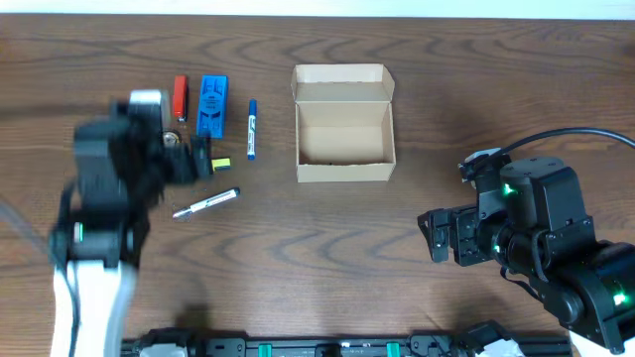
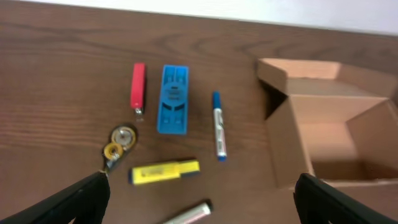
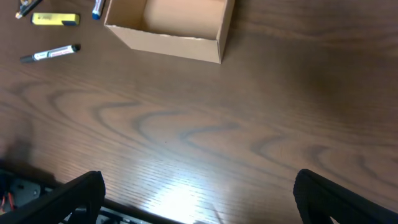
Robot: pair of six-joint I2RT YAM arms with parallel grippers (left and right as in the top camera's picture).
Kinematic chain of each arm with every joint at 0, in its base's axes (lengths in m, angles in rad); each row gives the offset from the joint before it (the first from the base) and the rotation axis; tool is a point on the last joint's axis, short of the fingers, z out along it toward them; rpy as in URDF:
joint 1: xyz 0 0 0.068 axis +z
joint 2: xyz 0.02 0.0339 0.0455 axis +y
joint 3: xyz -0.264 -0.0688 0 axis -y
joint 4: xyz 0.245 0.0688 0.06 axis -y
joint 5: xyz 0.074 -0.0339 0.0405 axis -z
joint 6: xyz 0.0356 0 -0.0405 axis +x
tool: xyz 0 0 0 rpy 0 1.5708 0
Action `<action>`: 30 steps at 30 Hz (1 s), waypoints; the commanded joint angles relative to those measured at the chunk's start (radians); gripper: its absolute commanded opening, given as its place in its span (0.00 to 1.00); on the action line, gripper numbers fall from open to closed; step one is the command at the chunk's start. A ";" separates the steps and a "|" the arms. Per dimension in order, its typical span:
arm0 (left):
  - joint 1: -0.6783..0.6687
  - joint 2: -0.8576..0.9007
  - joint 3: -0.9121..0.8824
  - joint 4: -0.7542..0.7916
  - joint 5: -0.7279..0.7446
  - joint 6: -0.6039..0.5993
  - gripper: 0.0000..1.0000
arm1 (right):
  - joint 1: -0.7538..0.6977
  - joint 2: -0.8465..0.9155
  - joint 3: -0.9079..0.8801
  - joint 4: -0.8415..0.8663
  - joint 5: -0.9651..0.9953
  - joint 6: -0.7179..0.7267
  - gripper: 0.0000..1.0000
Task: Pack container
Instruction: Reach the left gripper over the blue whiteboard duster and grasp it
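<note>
The container (image 1: pixel 344 172) is an open tan cardboard box at the table's back centre, its lid folded back and its inside empty. It also shows in the left wrist view (image 2: pixel 289 149) and the right wrist view (image 3: pixel 168 42). Left of it lie a blue pen (image 1: pixel 252 129), a blue flat item (image 1: pixel 211 104), a red item (image 1: pixel 181 96), a yellow highlighter (image 2: pixel 165 172) and a silver marker (image 1: pixel 206 203). My left gripper (image 2: pixel 202 182) is open and empty above the highlighter and marker. My right gripper (image 3: pixel 199 180) is open and empty over bare table at the front right.
A small round metal piece with a yellow ring (image 2: pixel 119 142) lies beside the highlighter. The left arm (image 1: pixel 109 188) looks blurred. The table's front edge with a rail (image 1: pixel 327 347) runs below both arms.
</note>
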 commanded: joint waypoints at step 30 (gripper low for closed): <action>-0.040 0.869 0.174 0.408 -0.127 0.090 0.96 | 0.010 0.002 0.000 -0.001 0.005 0.008 0.99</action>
